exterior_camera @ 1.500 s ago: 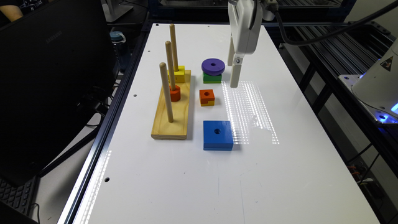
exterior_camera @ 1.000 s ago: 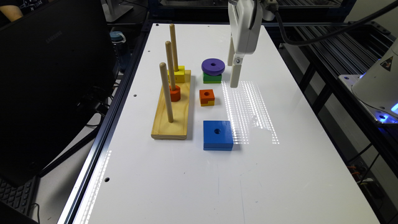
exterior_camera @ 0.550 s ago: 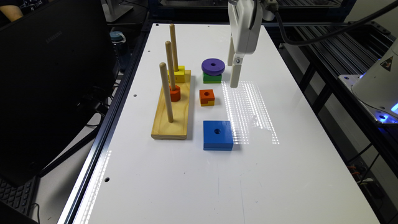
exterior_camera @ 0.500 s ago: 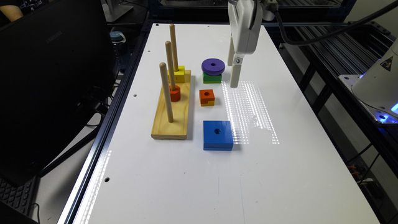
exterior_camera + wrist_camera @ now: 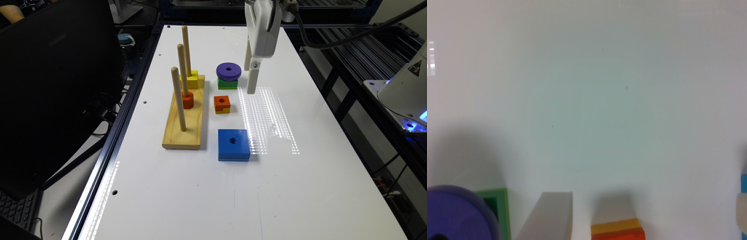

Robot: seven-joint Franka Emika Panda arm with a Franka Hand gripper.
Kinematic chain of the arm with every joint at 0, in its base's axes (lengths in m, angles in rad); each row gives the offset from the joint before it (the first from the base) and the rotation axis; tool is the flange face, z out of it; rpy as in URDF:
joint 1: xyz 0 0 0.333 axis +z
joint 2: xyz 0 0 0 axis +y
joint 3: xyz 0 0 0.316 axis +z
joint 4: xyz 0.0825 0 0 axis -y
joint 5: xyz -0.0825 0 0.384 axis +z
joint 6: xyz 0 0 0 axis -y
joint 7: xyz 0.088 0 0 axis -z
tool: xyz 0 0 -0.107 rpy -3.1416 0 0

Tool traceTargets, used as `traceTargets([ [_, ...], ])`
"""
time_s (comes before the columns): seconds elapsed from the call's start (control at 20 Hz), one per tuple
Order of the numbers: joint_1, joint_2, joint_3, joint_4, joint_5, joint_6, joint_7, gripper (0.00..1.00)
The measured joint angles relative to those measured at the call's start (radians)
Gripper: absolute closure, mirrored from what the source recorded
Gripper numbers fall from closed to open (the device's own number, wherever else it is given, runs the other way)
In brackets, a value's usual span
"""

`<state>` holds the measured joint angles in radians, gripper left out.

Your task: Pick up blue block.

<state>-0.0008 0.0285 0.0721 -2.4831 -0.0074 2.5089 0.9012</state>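
The blue block (image 5: 233, 144), flat and square with a small centre hole, lies on the white table (image 5: 300, 183) toward the near side. A sliver of it shows at the edge of the wrist view (image 5: 743, 182). My gripper (image 5: 249, 80) hangs above the table farther back, beside the purple disc (image 5: 228, 71), well apart from the blue block. It is open, with nothing between its fingers (image 5: 547, 217).
The purple disc rests on a green block (image 5: 227, 83). A small orange cube (image 5: 222, 104) sits between that stack and the blue block. A wooden base with three pegs (image 5: 183, 123) holding yellow and orange pieces stands toward the exterior view's left. A dark monitor (image 5: 50, 83) flanks the table.
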Motion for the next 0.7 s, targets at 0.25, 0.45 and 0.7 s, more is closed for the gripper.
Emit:
traceTargets([
  [0.25,0.001,0.0,0.0,0.0,0.0003,0.0,0.0,0.0],
  [0.45,0.002,0.0,0.001,0.0,0.0009,0.0,0.0,0.0],
  [0.7,0.004,0.0,0.025,0.002,0.0054,0.0,0.015,0.0],
])
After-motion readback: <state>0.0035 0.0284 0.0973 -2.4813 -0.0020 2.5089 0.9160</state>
